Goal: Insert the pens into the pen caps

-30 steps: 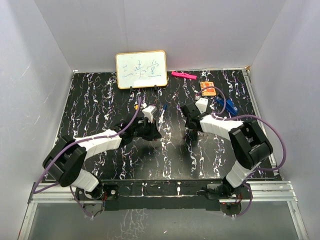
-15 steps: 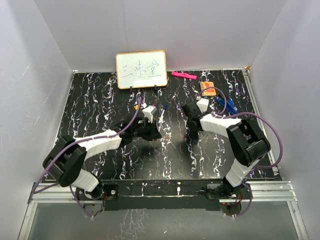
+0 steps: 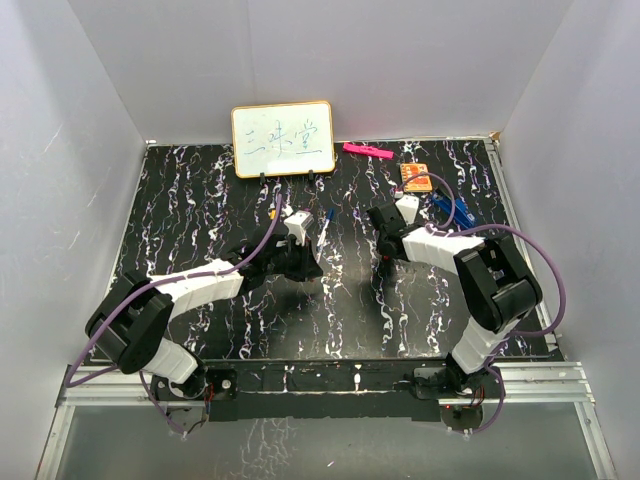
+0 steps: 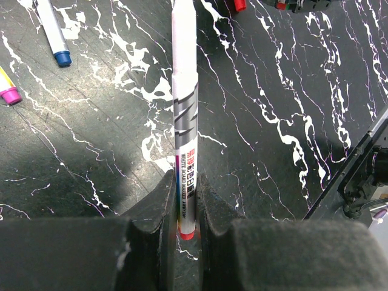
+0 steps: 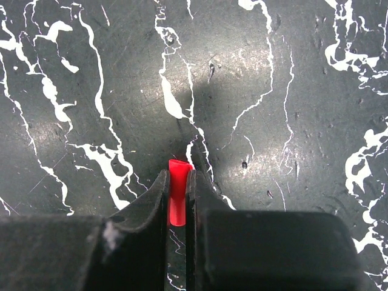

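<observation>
From the top camera I get only the layout: the left end effector (image 3: 300,262) and the right end effector (image 3: 385,225) sit near each other over the middle of the black marbled table (image 3: 200,210), but from up there I cannot tell what either one carries. Beyond them, at the far edge, stand a whiteboard (image 3: 283,139), a pink marker (image 3: 367,151) and an orange card (image 3: 416,175), none of which either wrist camera shows. The left wrist camera fills the gap. The left end effector (image 4: 185,188) is pinching a white pen (image 4: 183,91) near its red-ended tail, and the barrel runs straight ahead from between the fingers and out of the top of the picture, so its far end is cut off. Ahead and to the left of that end effector a second pen with a blue tip (image 4: 53,33) lies on the table, and further left a pink-tipped piece (image 4: 7,90) pokes in at the picture's edge. The right wrist camera shows the right end effector (image 5: 177,188) pressed onto a red cap (image 5: 177,173), whose open end pokes out just past the fingertips above bare table. That cap is just a small red spot from the top camera.
</observation>
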Robot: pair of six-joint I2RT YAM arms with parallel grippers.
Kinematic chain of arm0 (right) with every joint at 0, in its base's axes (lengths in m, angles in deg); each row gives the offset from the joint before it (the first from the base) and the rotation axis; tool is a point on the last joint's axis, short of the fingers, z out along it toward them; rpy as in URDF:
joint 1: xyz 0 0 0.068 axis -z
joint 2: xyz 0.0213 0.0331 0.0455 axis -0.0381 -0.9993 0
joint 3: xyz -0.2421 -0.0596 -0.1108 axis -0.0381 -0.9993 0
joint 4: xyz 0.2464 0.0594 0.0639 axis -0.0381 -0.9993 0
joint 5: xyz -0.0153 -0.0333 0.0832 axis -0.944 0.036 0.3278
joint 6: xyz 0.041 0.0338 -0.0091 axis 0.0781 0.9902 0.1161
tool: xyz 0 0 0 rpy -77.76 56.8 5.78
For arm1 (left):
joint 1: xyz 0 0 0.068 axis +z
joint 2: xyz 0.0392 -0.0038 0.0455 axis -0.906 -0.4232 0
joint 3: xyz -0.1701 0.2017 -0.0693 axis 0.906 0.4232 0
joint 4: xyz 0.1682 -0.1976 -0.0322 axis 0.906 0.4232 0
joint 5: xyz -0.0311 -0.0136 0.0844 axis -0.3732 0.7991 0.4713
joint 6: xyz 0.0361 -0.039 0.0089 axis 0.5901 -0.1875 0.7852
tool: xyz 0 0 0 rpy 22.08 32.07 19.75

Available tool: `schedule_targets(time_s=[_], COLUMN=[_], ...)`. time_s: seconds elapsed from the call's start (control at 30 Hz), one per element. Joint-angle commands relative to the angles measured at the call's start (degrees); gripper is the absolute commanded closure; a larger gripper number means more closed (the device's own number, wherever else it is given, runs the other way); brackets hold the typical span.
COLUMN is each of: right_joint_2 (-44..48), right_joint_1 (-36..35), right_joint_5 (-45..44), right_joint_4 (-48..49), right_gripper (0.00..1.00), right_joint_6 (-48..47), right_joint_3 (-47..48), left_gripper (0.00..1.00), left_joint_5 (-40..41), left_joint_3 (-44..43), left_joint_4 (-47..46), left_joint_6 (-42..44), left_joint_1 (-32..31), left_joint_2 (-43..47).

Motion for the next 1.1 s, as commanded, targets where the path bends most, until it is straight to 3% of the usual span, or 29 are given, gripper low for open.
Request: schedule_targets(time_s=[0.0,0.4,0.63,0.83,1.07], right_joint_2=[-1.64,5.89,15.45,23.97,29.48], right_joint_1=[0.16,0.18,0.20,0.16,0.16], right_joint_5=[4.80,7.06,13.52,18.33,23.05], right_joint_4=[-2.11,3.20,17.95,32.54,45.32], right_gripper=[1.00,1.00,1.00,1.00,1.00], right_joint_6=[-0.74,-3.99,-6.46,-5.92,-2.38], right_joint_3=[-2.39,1.53,-1.48,-8.85,-15.50], left_gripper=[1.00,1.00,1.00,1.00,1.00], left_joint_5=[0.85,-0.33,-7.30,-16.05,-19.15], left_joint_3=[0.35,-0.18,2.92,5.34,4.59], left_joint_4=[-0.96,-0.17,-6.45,-17.79,-26.13], left_joint_6=[-0.34,1.40,0.93,-5.58,-10.57], left_joint_1=[-0.07,-0.06,-0.07,-0.14,-2.29], left_joint_2=[2.39,2.83,5.82,5.64,4.03])
